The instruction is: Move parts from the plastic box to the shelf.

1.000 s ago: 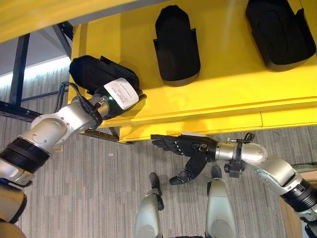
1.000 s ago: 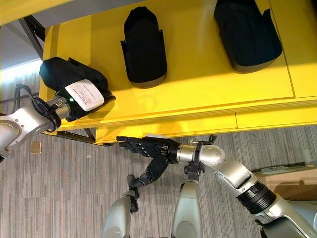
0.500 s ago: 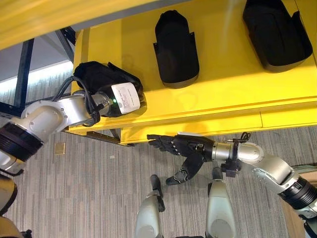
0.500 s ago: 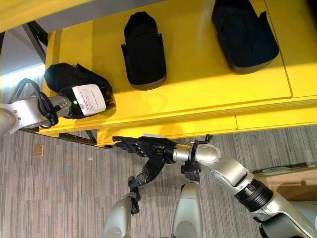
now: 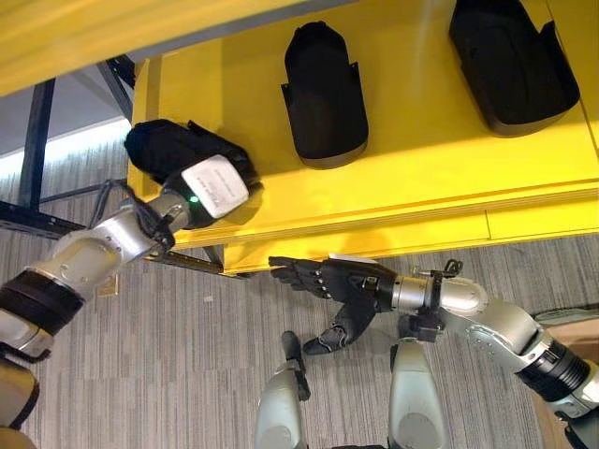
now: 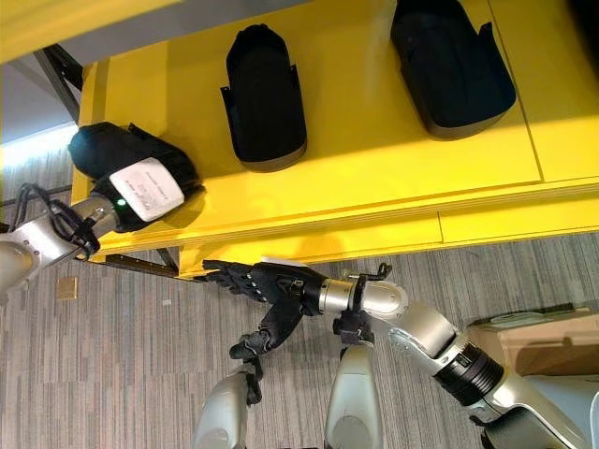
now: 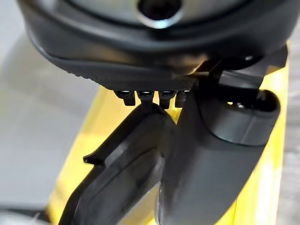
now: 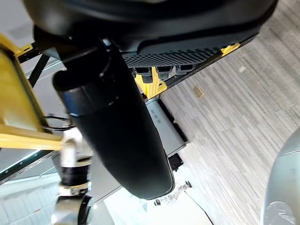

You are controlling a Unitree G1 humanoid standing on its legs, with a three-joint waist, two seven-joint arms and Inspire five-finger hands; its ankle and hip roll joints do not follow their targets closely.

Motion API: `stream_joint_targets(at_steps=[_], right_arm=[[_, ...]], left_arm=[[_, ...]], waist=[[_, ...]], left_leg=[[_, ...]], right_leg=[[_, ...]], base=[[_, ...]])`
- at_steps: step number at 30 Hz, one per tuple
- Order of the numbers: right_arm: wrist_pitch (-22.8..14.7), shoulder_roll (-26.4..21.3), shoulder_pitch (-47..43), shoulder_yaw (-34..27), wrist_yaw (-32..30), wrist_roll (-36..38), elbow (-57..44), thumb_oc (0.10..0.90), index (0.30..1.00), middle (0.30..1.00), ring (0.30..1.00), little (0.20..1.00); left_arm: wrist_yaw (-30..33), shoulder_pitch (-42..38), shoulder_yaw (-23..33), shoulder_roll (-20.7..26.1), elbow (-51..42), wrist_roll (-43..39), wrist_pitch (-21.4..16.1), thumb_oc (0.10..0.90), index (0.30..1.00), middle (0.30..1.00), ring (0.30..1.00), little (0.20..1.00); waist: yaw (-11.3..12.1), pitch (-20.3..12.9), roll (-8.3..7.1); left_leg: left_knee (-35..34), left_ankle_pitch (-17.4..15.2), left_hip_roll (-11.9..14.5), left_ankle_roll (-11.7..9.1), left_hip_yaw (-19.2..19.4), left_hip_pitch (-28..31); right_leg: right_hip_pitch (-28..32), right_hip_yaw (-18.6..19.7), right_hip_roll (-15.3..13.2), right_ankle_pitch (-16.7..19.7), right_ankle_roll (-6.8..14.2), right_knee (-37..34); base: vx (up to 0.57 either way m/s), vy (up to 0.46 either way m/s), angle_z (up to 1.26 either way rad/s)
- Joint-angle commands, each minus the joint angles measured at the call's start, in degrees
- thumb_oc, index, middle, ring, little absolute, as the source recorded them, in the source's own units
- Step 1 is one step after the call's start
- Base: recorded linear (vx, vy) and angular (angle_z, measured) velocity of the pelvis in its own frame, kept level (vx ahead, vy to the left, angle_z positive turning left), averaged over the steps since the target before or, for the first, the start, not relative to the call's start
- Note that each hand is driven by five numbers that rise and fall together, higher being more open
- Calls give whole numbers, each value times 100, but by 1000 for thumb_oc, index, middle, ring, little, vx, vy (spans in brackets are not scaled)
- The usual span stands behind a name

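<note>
A black moulded part (image 5: 157,150) lies at the left end of the yellow shelf (image 5: 421,178), close to its front edge. My left hand (image 5: 213,187), with a white cover on its back, is open over this part's near end; up close, the part (image 7: 122,173) sits between the thumb (image 7: 211,168) and the fingers. Two more black parts lie on the shelf, one in the middle (image 5: 323,94) and one at the right (image 5: 510,61). My right hand (image 5: 342,281) hangs open and empty just below the shelf's front edge, fingers straight and pointing left.
Another yellow board (image 5: 94,28) overhangs the shelf along the top. A dark steel frame post (image 5: 37,140) stands left of the shelf. At the lower right is the corner of a cardboard box (image 6: 533,341). Grey carpet lies below the shelf.
My left arm has swung at the shelf's left end, its hand open over the black part, which now lies flatter on the shelf. The right hand has edged slightly left.
</note>
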Motion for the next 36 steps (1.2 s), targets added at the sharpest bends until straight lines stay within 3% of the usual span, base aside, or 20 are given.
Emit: stream_joint_targets(at_steps=[1, 5, 8, 12, 18, 27, 30, 33, 36], right_arm=[[-706, 568, -234, -42, 156, 127, -573, 900, 1000, 1000, 1000, 1000], [-742, 720, -254, 22, 43, 56, -556, 900, 1000, 1000, 1000, 1000], [-749, 781, -272, 45, -25, 61, -565, 900, 1000, 1000, 1000, 1000], [-780, 866, -220, 69, -55, -30, -553, 900, 1000, 1000, 1000, 1000], [-849, 933, -180, 54, -17, -78, -470, 900, 1000, 1000, 1000, 1000], [-839, 977, -291, 98, -41, -40, -453, 900, 1000, 1000, 1000, 1000], [-848, 982, -317, 80, -9, -22, -419, 900, 1000, 1000, 1000, 1000], [-858, 1000, -327, 42, 13, -30, -393, 900, 1000, 1000, 1000, 1000], [-976, 1080, -153, -39, 46, -171, -385, 900, 1000, 1000, 1000, 1000]], left_arm=[[502, -466, 469, 417, 43, 145, 933, 900, 1000, 1000, 1000, 1000], [698, -248, 692, 296, 304, 168, 1183, 900, 1000, 1000, 1000, 1000], [931, -269, 789, 230, 315, -319, 1588, 900, 1000, 1000, 1000, 1000], [1495, -242, 1001, 106, 460, -625, 1690, 900, 1000, 1000, 1000, 1000], [1831, -334, 1074, -58, 571, -550, 1372, 900, 1000, 1000, 1000, 1000], [1870, -953, 505, -321, 423, -723, 715, 900, 1000, 1000, 1000, 1000], [1861, -1090, 313, -481, 221, -748, 717, 900, 1000, 1000, 1000, 1000], [2016, -1136, 310, -657, -5, -1379, 969, 900, 1000, 1000, 1000, 1000], [2978, -859, 871, -876, -187, -2167, 1122, 900, 1000, 1000, 1000, 1000]], waist=[[83, -528, -327], [142, -511, -408], [183, -510, -442], [207, -507, -470], [206, -504, -503], [103, -492, -547], [57, -488, -570], [35, -500, -590], [60, -550, -627]], left_leg=[[412, -421, -71, 295, 72, -93], [484, -448, -64, 318, 16, -149], [502, -450, -60, 320, -14, -182], [532, -451, -59, 322, -45, -226], [561, -457, -69, 331, -88, -268], [573, -484, -71, 335, -53, -302], [591, -498, -68, 336, -38, -299], [586, -505, -56, 333, -6, -274], [522, -481, -46, 328, -3, -204]], right_leg=[[514, -510, -86, -266, -188, -287], [518, -501, -54, -256, -192, -274], [515, -498, -40, -257, -198, -276], [497, -481, -14, -260, -208, -266], [485, -450, 10, -255, -215, -264], [414, -380, 48, -246, -207, -247], [404, -376, 53, -244, -211, -236], [404, -373, 68, -268, -228, -220], [469, -372, 97, -281, -244, -254]], base=[[0, 0, 0], [-9, -55, 1], [-1, -32, 4], [-4, -15, 1], [0, 0, 0], [0, 0, 0], [0, 0, 0], [0, 0, 0], [23, -32, -1]])
